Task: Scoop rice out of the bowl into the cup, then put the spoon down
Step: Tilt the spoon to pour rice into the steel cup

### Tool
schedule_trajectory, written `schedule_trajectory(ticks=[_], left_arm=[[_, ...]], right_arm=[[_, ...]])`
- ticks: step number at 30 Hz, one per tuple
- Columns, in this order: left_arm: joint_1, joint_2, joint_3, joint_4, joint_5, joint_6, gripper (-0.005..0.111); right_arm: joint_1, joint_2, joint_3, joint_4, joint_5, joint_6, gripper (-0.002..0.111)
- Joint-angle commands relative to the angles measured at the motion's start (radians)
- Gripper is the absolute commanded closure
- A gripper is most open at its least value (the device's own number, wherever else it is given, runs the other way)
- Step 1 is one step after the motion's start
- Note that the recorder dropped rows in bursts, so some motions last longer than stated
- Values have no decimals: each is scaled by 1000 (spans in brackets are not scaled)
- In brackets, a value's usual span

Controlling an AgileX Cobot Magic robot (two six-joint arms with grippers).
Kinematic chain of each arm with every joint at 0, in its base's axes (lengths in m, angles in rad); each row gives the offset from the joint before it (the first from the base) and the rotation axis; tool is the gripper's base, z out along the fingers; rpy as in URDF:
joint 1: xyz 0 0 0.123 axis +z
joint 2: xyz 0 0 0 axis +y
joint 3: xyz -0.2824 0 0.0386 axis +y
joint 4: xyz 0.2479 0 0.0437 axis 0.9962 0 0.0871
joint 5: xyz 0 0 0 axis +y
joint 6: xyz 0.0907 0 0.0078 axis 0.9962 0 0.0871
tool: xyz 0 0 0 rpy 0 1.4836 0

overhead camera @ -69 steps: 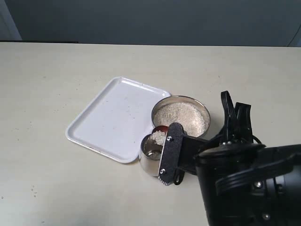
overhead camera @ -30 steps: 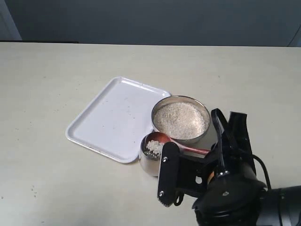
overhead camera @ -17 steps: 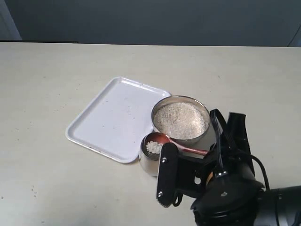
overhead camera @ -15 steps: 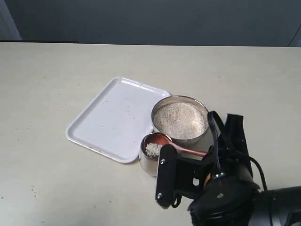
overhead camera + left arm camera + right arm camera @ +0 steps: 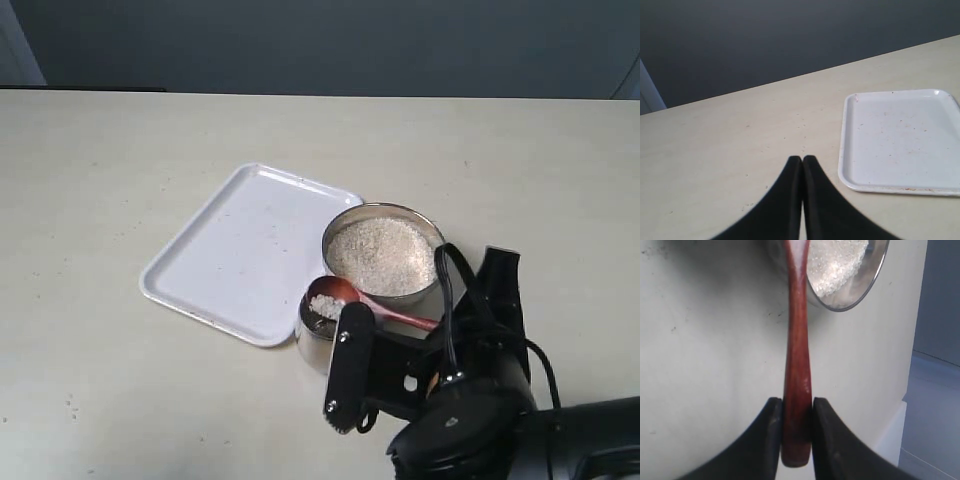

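Note:
The steel bowl [image 5: 383,254] holds a heap of rice [image 5: 381,255] right of the tray. Touching its near-left side stands the small steel cup [image 5: 316,335], partly hidden by my right arm. The reddish-brown spoon [image 5: 345,295] hovers tilted over the cup with a little rice at its low edge. My right gripper [image 5: 797,402] is shut on the spoon's handle [image 5: 797,375] near its end; the bowl [image 5: 867,280] shows beyond the handle. My left gripper [image 5: 802,159] is shut on nothing above bare table, out of the exterior view.
A white rectangular tray [image 5: 245,250] lies left of the bowl and cup, and it also shows beside the left fingers [image 5: 900,145]. My bulky black right arm [image 5: 480,410] fills the lower right of the exterior view. The table's far edge meets a dark wall.
The spoon has tipped over the cup and still holds its little heap of rice. The right arm has sunk lower in the exterior view.

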Motion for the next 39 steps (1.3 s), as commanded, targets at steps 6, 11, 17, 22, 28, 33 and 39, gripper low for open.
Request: schedule_trajectory(ticks=[6, 11, 17, 22, 28, 33, 39], left_arm=[[-5, -4, -2, -7, -15, -5, 106], [-5, -4, -2, -7, -15, -5, 106], [-5, -4, -2, -7, -15, -5, 106], [-5, -4, -2, -7, -15, -5, 106], [-5, -4, -2, -7, -15, -5, 106], [-5, -4, -2, -7, -15, -5, 106], [-5, -4, -2, -7, -15, -5, 106]], right_arm=[[1, -2, 3, -47, 43, 8, 109], [1, -2, 3, -73, 43, 6, 109], [1, -2, 3, -75, 43, -18, 109], [1, -2, 3, -75, 43, -20, 109], [1, -2, 3, -66, 43, -20, 109], [1, -2, 3, -64, 43, -20, 109], [1, -2, 3, -35, 43, 10, 109]])
